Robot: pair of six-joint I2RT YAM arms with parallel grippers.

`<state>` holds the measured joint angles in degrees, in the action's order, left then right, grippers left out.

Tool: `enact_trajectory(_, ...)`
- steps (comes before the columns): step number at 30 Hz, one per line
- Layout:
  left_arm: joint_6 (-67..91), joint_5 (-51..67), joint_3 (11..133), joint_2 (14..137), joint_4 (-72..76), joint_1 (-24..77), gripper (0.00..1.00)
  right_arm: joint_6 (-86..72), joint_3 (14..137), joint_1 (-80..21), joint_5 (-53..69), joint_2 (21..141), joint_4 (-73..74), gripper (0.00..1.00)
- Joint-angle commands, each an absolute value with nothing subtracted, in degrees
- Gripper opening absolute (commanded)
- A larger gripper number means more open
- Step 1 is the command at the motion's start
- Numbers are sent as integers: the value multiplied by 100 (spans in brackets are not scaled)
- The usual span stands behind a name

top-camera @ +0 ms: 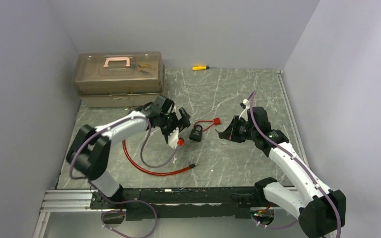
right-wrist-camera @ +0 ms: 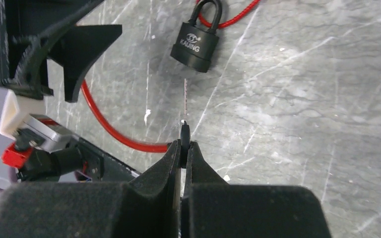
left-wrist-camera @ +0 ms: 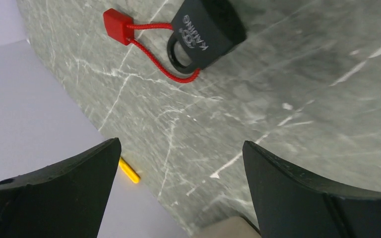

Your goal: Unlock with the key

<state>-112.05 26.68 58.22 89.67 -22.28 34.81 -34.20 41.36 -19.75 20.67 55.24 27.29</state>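
Holding the key (right-wrist-camera: 184, 130) in the right gripper (right-wrist-camera: 183, 144), jaws pinched tight on its head, blade sticking straight out past the fingertips and seen edge-on.

The padlock (right-wrist-camera: 197, 42) lies flat on the table (right-wrist-camera: 302, 124), directly ahead of the key tip. Its keyhole end faces us and its shackle points away. Tip and lock body are near each other but apart.

Alignment: the lock's long axis runs almost in line with the blade. The shackle end cants slightly right of the key line, so we judge a small yaw correction is needed before insertion.

The left gripper (left-wrist-camera: 178, 148) is spread wide and grips nothing. From its side the padlock sits forward of the fingertips and off toward the right finger, not between them. The red cord (left-wrist-camera: 154, 64) is looped through the shackle and runs to a red tag (left-wrist-camera: 118, 25).

In the top view the left gripper is just beside the lock, nearer than the right.

Risk as we see it: the lock is unrestrained, so a key push could slide it. We'd want the left jaws on the body first.
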Motion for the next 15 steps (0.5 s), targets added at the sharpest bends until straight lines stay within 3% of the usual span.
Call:
enact_trajectory(1,-13828,3747,7301,9909,-4019,3262,100,-3321,4455,-1783,1697,5311,3008,0)
enact_trajectory(8,-15290,3575,8401,11104,-5434,3435,99,-3354,4486,-1361,1783,5268,3040,0)
enact_trajectory(15,-14150,4687,8310,11273,-3590,3769,96,-3357,4299,-1175,1997,5393,2833,0)
